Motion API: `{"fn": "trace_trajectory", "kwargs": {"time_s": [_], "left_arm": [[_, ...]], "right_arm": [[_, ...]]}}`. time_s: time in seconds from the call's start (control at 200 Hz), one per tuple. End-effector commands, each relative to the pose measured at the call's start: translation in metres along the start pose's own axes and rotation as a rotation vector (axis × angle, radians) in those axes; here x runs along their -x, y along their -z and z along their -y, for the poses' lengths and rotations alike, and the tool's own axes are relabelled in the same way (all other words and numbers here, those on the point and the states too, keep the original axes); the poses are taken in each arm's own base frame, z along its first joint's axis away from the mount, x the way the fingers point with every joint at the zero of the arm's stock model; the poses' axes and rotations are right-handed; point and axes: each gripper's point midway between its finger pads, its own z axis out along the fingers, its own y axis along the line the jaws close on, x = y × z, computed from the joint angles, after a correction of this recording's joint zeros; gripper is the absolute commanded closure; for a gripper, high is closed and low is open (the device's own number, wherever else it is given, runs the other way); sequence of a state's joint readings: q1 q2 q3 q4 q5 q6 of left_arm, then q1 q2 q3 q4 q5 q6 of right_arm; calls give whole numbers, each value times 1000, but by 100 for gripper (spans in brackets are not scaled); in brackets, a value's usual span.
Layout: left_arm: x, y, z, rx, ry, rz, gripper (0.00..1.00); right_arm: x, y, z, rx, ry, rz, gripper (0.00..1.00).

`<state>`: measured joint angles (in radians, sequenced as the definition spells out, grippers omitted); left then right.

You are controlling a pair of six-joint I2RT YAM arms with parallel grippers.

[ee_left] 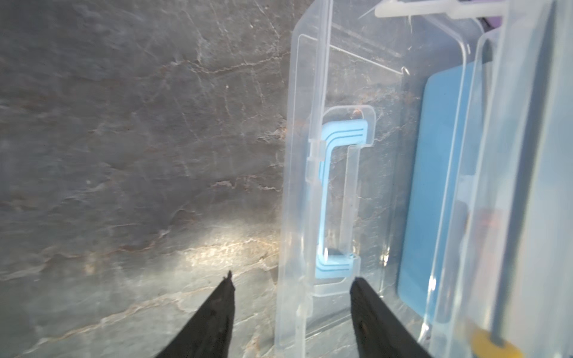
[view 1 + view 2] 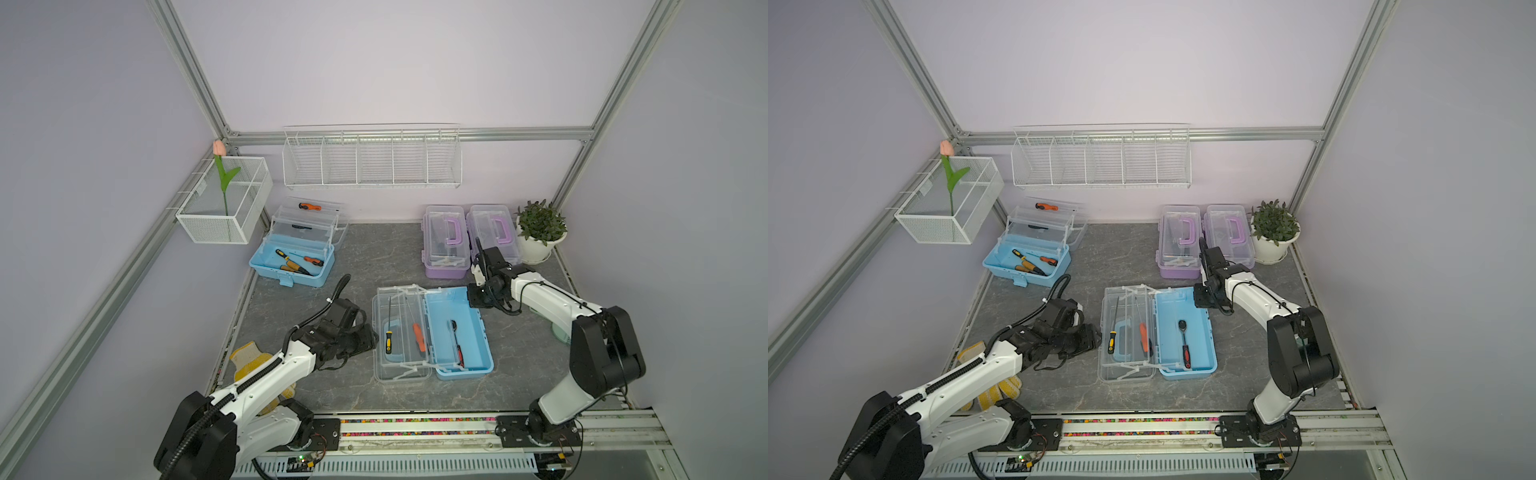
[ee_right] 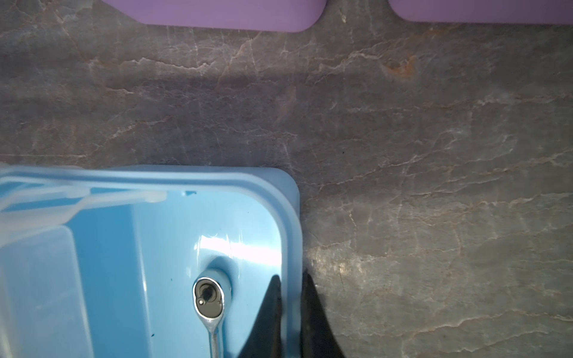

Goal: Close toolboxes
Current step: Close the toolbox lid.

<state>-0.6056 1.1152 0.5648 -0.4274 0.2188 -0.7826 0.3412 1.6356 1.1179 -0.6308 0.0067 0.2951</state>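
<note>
- Grey marbled desk (image 2: 365, 266) under lilac walls carries all four boxes.
- Your left arm (image 2: 270, 374) stretches low from the front-left base, wrist almost level, aimed at the near blue toolbox (image 2: 440, 316) in the middle of the desk.
- Your left pincer (image 1: 293, 279) stands moderately wide. One finger is outside and one inside the long wall of the clear lid (image 1: 304, 186), which lies open flat beside the base. A gap shows at each finger.
- Your right arm (image 2: 544, 297) rises to a high elbow, then reaches down to that box's far right corner.
- Your right pincer (image 3: 290, 279) is pinched tight on the blue rim there, beside a ratchet (image 3: 209, 299) lying inside.
- Your far blue toolbox (image 2: 266, 262) sits open at the back left.
- One purple toolbox (image 2: 444, 241) and a second purple toolbox (image 2: 492, 232) stand lidded side by side at the back right.
</note>
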Motion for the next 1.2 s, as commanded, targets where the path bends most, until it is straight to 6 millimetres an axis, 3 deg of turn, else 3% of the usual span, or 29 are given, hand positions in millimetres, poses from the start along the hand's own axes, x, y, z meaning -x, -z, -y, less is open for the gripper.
{"fn": "trace_trajectory", "kwargs": {"time_s": [0.0, 0.19, 0.31, 0.385, 0.47, 0.63, 0.96, 0.985, 1.195], "left_arm": [[-6, -14, 8, -53, 27, -26, 46], [-6, -23, 8, -15, 7, -48, 66], [-5, -22, 4, 13, 6, -41, 82], [-4, -18, 2, 29, -1, -34, 87], [1, -11, 3, 49, -14, -17, 92], [8, 5, 5, 79, -42, 13, 100], [33, 49, 9, 216, -155, 70, 100], [34, 53, 9, 226, -164, 73, 100], [44, 72, 21, 236, -212, 90, 100]], "right_arm": [[-1, 1, -9, 45, -25, -3, 88], [3, 16, -14, 72, -8, -8, 80], [3, 28, -17, 131, -40, 1, 67], [5, 33, -12, 148, -67, 12, 59], [6, 34, -5, 160, -88, 15, 55], [4, 37, -10, 289, -131, 40, 52], [-12, 31, -45, 522, -128, 66, 50], [-22, 24, -44, 526, -140, 44, 50], [-29, 18, -52, 561, -150, 43, 53]]}}
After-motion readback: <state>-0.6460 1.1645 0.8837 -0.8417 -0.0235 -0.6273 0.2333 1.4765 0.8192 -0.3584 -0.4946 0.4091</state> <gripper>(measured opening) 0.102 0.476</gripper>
